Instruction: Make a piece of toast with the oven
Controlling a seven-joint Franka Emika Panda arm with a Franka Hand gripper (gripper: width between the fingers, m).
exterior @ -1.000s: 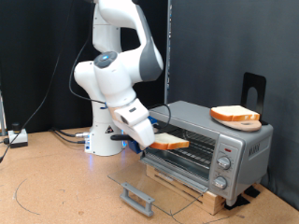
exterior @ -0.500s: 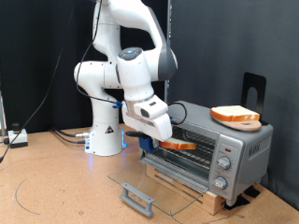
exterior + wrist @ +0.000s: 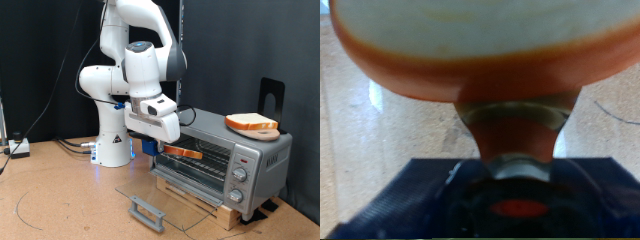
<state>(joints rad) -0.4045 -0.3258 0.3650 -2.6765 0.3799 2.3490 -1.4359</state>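
The oven (image 3: 222,157) sits toward the exterior view's right, raised on a wooden base, its glass door (image 3: 165,197) swung down flat and reaching out over the tabletop (image 3: 60,200) toward the view's bottom-left. That leaves the mouth of the oven open along its whole front, with bare tabletop beyond the door's handle edge. The tool (image 3: 170,148) hangs at the left end of that mouth, pinching a spatula that carries the piece of toast (image 3: 183,152), which lies nearly flat and pokes just inside the opening, above the wire rack. The second slice (image 3: 251,124) rests on the oven's roof, well apart from the tool.

Compared with a second ago, the arm's wrist has risen and swung over the slice, and the toast has moved from in front of the oven's left corner to partly inside it; half a second ago it was a little farther right.

The wrist view is filled by the toast's (image 3: 480,45) pale face and orange-brown crust, with the spatula's metal neck running under it. In the exterior view the white hand covers the fingertips, and the rack's depth is hard to make out
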